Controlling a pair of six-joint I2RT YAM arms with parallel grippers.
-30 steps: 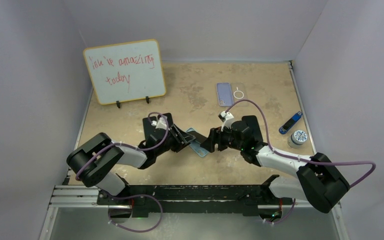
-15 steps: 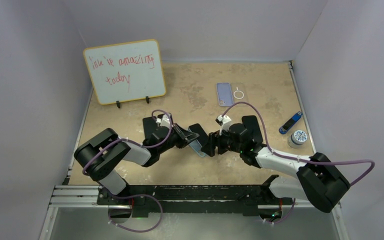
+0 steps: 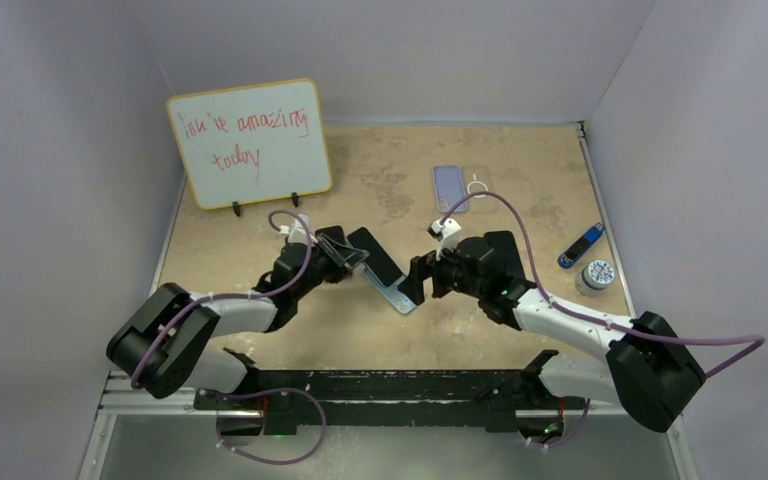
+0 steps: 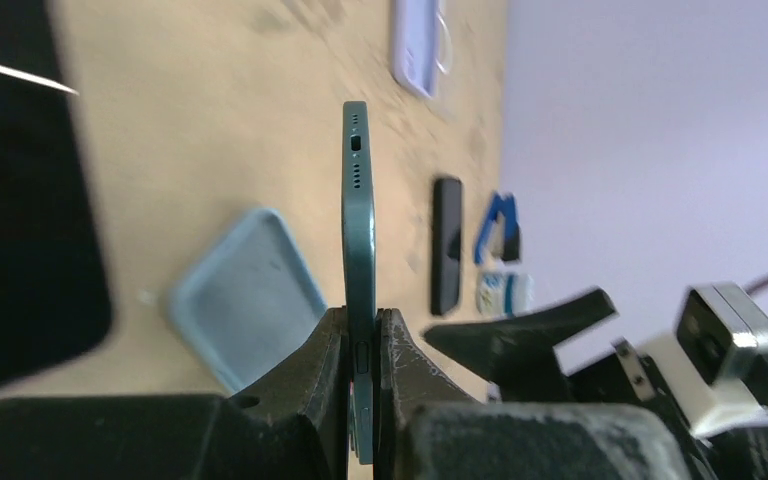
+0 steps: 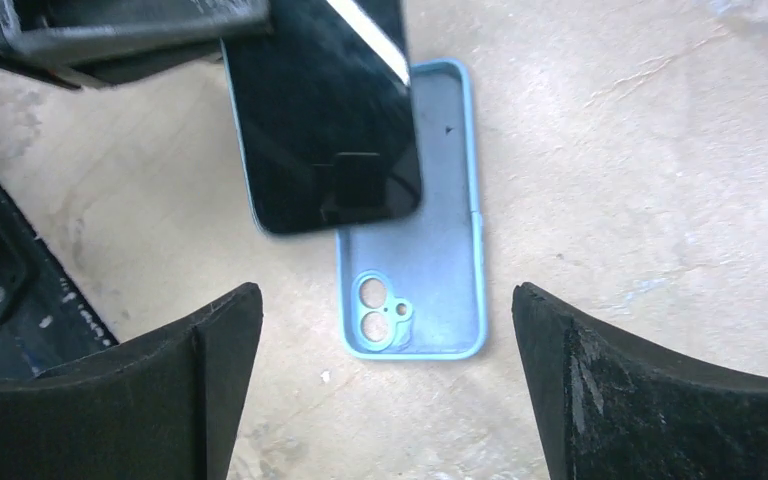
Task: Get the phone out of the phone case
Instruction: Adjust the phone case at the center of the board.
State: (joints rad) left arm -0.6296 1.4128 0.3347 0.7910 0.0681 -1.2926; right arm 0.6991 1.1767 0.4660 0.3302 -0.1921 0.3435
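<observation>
The phone (image 5: 320, 110), dark screen toward the right wrist camera, is lifted clear of the table with my left gripper (image 4: 363, 335) shut on its teal edge (image 4: 357, 200). In the top view the left gripper (image 3: 352, 255) holds the phone (image 3: 378, 260) tilted above the middle of the table. The light blue phone case (image 5: 425, 250) lies empty and flat on the table, inside up, its camera cut-outs nearest my right gripper. The case (image 3: 400, 298) sits just below the phone. My right gripper (image 5: 385, 320) hovers open over the case's near end, with nothing between its fingers.
A whiteboard (image 3: 250, 140) stands at the back left. A purple phone (image 3: 449, 185) and a clear case with a ring (image 3: 478, 186) lie at the back centre. A blue-and-black object (image 3: 580, 245) and a small round tub (image 3: 596, 275) sit at the right edge.
My left gripper has shut on the phone and raised it up and back out of the case. My right gripper has opened wider and the case now lies free on the table.
</observation>
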